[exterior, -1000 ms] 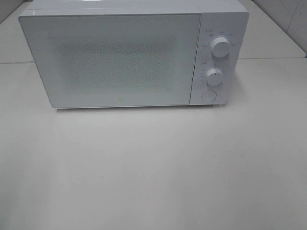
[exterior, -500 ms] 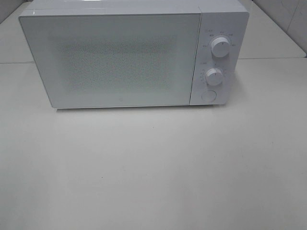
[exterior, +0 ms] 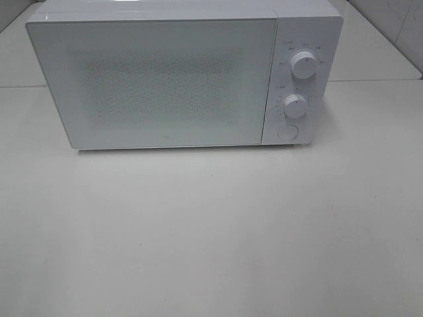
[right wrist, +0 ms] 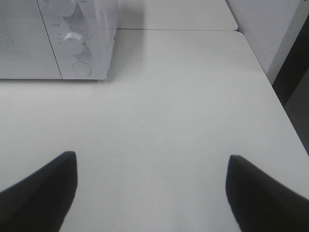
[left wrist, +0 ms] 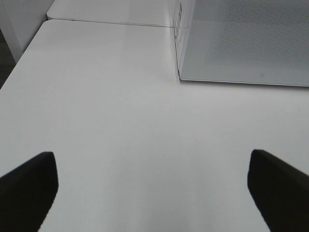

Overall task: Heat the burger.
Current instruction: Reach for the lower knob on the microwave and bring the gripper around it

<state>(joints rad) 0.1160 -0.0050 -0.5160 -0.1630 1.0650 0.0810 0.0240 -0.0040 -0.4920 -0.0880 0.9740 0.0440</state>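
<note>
No sight of the burger in any view, so unplaceable against the jaws, left gripper spread widest, right gripper wide too, both empty over the table before the shut microwave, all unchanged from a second ago.

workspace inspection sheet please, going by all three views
surface: white table, nothing on it in front of the microwave
job's things: burger not in view; microwave door shut, knobs and button on its right panel
clutter: nothing seen
grippers: left gripper open, empty; right gripper open, empty; both over the table
cables: nothing seen
surroundings: tiled wall behind on the right
</note>
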